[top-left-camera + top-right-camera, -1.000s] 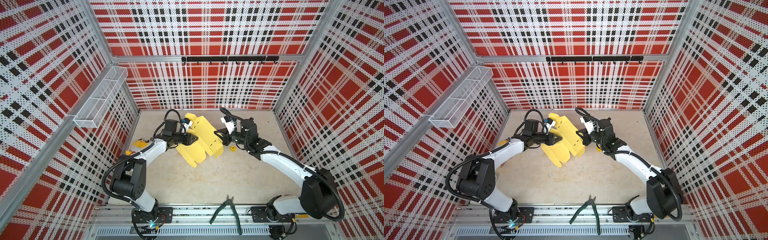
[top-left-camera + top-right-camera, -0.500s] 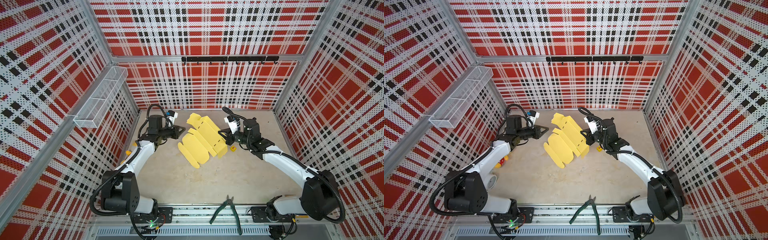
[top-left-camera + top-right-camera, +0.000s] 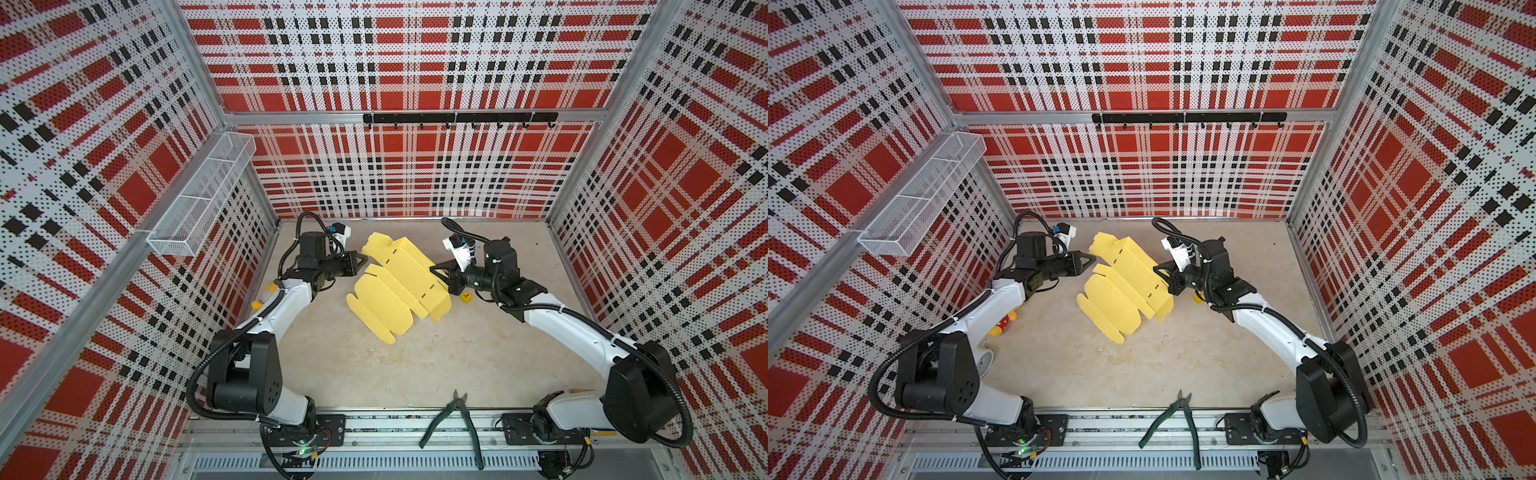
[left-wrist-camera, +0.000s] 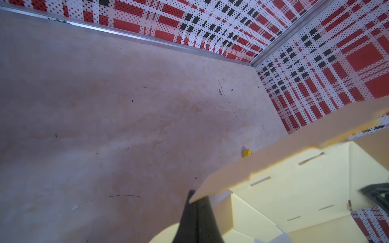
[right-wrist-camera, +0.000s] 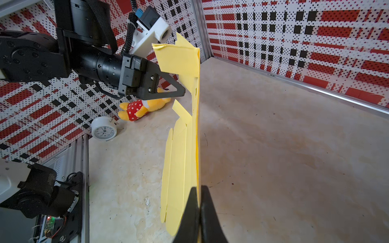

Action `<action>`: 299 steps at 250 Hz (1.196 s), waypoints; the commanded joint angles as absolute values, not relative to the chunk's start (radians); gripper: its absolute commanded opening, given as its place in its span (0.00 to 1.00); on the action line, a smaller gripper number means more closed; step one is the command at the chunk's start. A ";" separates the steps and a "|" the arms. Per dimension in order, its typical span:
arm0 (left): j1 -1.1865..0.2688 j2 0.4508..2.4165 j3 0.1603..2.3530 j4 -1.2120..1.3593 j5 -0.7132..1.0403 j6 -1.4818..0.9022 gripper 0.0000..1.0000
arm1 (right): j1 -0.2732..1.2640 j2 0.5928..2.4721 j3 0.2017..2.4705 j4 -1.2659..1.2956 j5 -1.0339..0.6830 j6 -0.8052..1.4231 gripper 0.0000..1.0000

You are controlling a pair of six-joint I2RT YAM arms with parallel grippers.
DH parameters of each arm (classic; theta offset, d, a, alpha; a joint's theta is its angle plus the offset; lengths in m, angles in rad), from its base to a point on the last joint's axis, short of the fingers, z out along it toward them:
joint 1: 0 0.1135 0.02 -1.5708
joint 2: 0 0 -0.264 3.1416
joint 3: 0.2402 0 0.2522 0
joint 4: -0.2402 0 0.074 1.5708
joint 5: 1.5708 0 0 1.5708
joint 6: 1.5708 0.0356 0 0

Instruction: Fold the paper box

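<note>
The paper box [image 3: 399, 282] [image 3: 1125, 291] is a pale yellow die-cut sheet with flaps and rounded tabs, held tilted above the table's middle. My right gripper [image 3: 433, 271] [image 3: 1156, 270] is shut on the sheet's right edge; in the right wrist view its closed fingers [image 5: 194, 202] pinch the sheet [image 5: 181, 157] edge-on. My left gripper [image 3: 365, 259] [image 3: 1094, 258] is shut with nothing between its fingers, and its tip meets the sheet's far left flap. In the left wrist view, a flap edge of the sheet [image 4: 294, 189] crosses just over the closed fingertips [image 4: 192, 202].
Green-handled pliers [image 3: 451, 419] lie on the front rail. A tiny yellow cube [image 3: 466, 297] sits under my right wrist. A plush toy [image 5: 143, 107] and a white clock [image 5: 104, 131] lie by the left wall. A wire basket [image 3: 199, 199] hangs on the left wall.
My left gripper let go of the sheet, drew back to the left and shut, then came back to the sheet's far left flap. The right gripper kept its hold throughout.
</note>
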State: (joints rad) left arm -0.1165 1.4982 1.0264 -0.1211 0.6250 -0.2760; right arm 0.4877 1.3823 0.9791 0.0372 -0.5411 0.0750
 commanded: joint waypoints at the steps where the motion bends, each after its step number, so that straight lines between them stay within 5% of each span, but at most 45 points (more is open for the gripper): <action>1: -0.156 1.498 0.992 -0.094 0.621 -0.294 0.00 | 0.491 1.366 0.976 0.107 -0.527 0.072 0.00; 281: -0.252 1.553 0.961 -0.063 0.529 -0.299 0.00 | 0.500 1.437 1.007 0.073 -0.526 0.038 0.00; 299: -0.238 1.536 0.971 -0.078 0.531 -0.297 0.07 | 0.500 1.443 1.034 -0.019 -0.482 -0.023 0.00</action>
State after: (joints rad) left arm -0.2520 1.5509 0.9638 -0.0566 0.5522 -0.3099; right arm 0.4904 1.4277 0.9817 0.0479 -0.5217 0.0742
